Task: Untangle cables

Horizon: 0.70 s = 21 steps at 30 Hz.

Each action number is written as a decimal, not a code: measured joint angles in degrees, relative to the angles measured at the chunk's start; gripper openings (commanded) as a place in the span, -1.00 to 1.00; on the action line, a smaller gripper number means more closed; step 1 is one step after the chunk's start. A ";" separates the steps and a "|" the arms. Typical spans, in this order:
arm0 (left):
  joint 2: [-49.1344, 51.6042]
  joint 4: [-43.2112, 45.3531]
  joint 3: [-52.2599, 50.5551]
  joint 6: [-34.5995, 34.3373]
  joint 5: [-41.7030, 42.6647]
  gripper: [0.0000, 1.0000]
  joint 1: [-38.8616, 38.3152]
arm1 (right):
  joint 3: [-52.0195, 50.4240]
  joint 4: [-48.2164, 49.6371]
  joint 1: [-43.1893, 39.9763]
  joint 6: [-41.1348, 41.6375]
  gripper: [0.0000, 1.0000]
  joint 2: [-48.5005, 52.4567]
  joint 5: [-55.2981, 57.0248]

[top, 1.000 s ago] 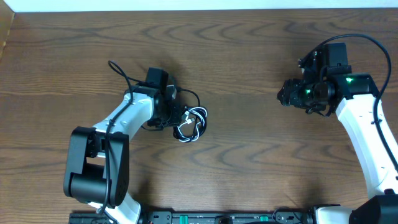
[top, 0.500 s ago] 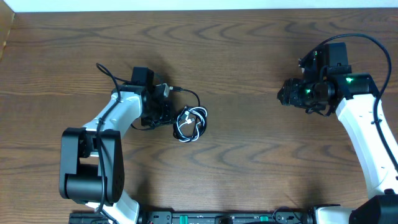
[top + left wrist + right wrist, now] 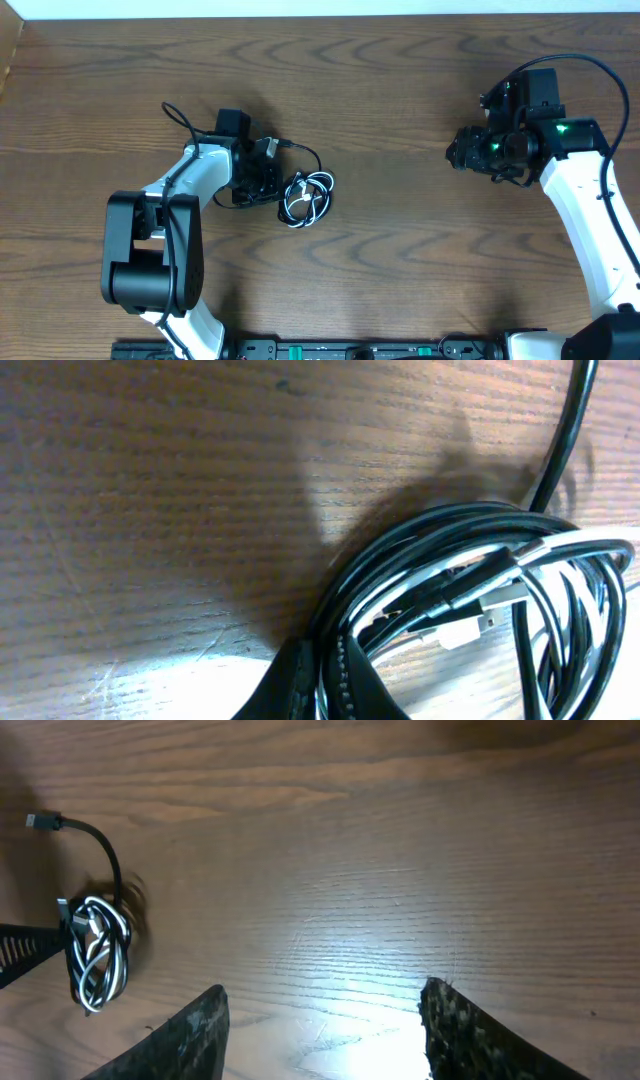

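Observation:
The cables [image 3: 308, 197] lie as one small tangled coil of white and black cord left of the table's middle. A black strand with a plug [image 3: 287, 146] arcs out above the coil. My left gripper [image 3: 281, 191] sits at the coil's left edge. In the left wrist view the coil [image 3: 480, 585] fills the right side, and my left gripper [image 3: 322, 665] is shut on black and white strands at its rim. My right gripper [image 3: 456, 154] hovers far to the right, open and holding nothing. Its wrist view shows the coil [image 3: 96, 950] far off, beyond the open gripper [image 3: 322, 1020].
Bare wooden table [image 3: 400, 240] lies between the coil and the right arm. The left arm's own thick black wire [image 3: 185, 118] loops behind its wrist. A pale wall edge [image 3: 300, 8] runs along the table's far side.
My left arm drew back leftward off the coil, then edged right again, and its jaws closed on strands at the coil's edge. The right arm has not moved.

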 measured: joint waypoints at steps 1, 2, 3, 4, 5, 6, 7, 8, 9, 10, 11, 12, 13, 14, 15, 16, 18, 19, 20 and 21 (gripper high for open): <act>0.00 0.00 0.00 -0.74 0.00 -0.85 0.00 | 0.00 0.00 0.02 0.00 0.15 0.00 -0.02; 0.00 0.00 0.00 -1.51 -0.02 -0.85 -0.04 | 0.00 0.02 0.09 0.00 0.15 0.00 -0.02; 0.00 0.02 0.00 -2.25 0.00 -0.86 -0.11 | 0.00 0.04 0.22 0.00 0.15 0.00 0.00; 0.00 0.04 0.02 -3.04 0.11 -0.85 -0.31 | 0.00 0.13 0.59 0.00 0.15 0.00 -0.04; -0.02 0.09 0.02 -3.41 0.28 -0.85 -0.55 | 0.00 0.33 1.07 0.00 0.15 0.00 0.00; -0.02 0.13 0.02 -3.85 0.55 -0.85 -0.79 | 0.00 0.44 1.64 0.00 0.15 0.00 -0.02; -0.17 0.13 0.00 -4.26 0.90 -0.85 -1.16 | 0.00 0.61 2.38 0.00 0.15 0.00 -0.04; -0.44 0.11 -0.02 -4.50 0.94 -0.85 -1.44 | 0.00 0.81 3.02 0.02 0.15 0.00 -0.04; -0.90 0.07 -0.17 -4.68 1.05 -0.85 -1.64 | 0.00 1.05 3.67 0.02 0.14 0.00 -0.07; -1.73 0.02 -0.37 -4.87 1.09 -0.86 -1.79 | 0.00 1.44 4.44 0.04 0.14 0.00 -0.09; -3.17 -0.07 -0.63 -5.20 1.14 -0.85 -1.95 | 0.00 1.81 5.09 0.11 0.12 0.00 -0.11; -5.68 -0.13 -0.90 -5.68 1.38 -0.85 -2.05 | 0.00 2.19 5.86 0.31 0.10 0.00 -0.20; -8.52 -0.15 -0.98 -6.29 1.64 -0.85 -2.10 | 0.00 2.58 6.56 0.48 0.08 0.00 -0.28; -11.80 -0.13 -0.98 -7.13 1.97 -0.85 -2.10 | 0.00 3.52 7.32 0.87 0.08 0.00 -0.63; -14.80 -0.02 -0.98 -7.74 2.14 -0.85 -2.10 | 0.00 4.33 7.93 1.01 0.07 0.00 -1.09; -18.40 0.00 -0.98 -8.81 2.21 -0.85 -2.10 | 0.00 5.25 8.72 1.33 0.06 0.00 -1.77; -23.47 0.00 -0.98 -10.23 2.38 -0.85 -2.10 | 0.00 7.23 10.47 1.75 0.06 0.00 -3.32; -25.79 -0.02 -0.98 -10.88 2.43 -0.85 -2.10 | 0.00 7.98 11.21 1.84 0.06 0.00 -3.91; -27.50 -0.02 -0.98 -11.67 2.43 -0.85 -2.10 | 0.00 8.79 12.11 1.97 0.06 0.00 -4.39; -28.85 -0.04 -0.98 -12.22 2.45 -0.85 -2.10 | 0.00 9.51 12.79 2.05 0.06 0.00 -4.70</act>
